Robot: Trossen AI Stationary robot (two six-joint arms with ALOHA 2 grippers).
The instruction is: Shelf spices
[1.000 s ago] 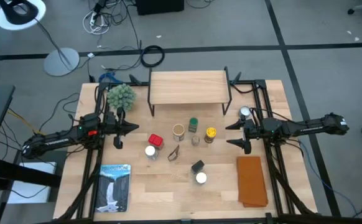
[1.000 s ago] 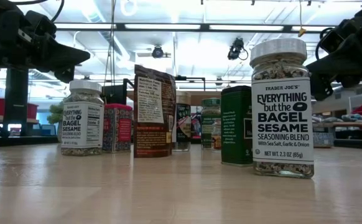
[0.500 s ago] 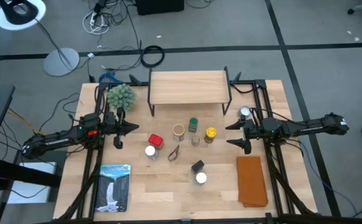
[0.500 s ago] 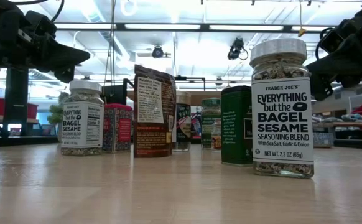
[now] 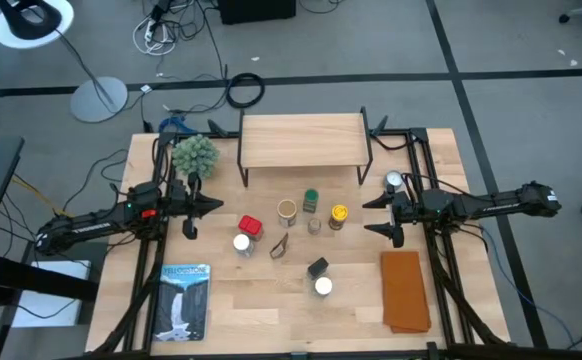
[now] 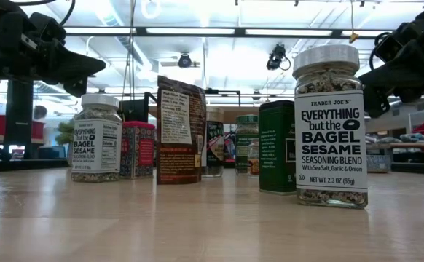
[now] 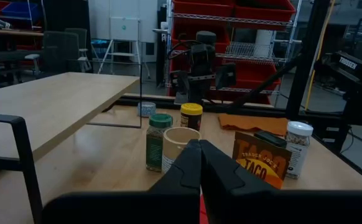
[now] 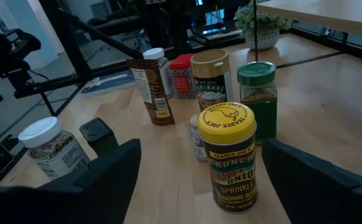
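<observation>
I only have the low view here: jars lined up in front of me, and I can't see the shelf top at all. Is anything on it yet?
Observer: No. From above, the shelf is bare; the spices stand on the table in front of it.
Operator: Which claw is open?
Observer: The right claw is open; the left claw is shut and holds nothing.
Operator: What is nearest the right claw?
Observer: The yellow-capped jar, standing just ahead of its fingers.

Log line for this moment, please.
phase: pre-grasp | left gripper: shut, empty | right gripper: open, facing yellow-capped jar | shelf: bare | spices: all on table
</observation>
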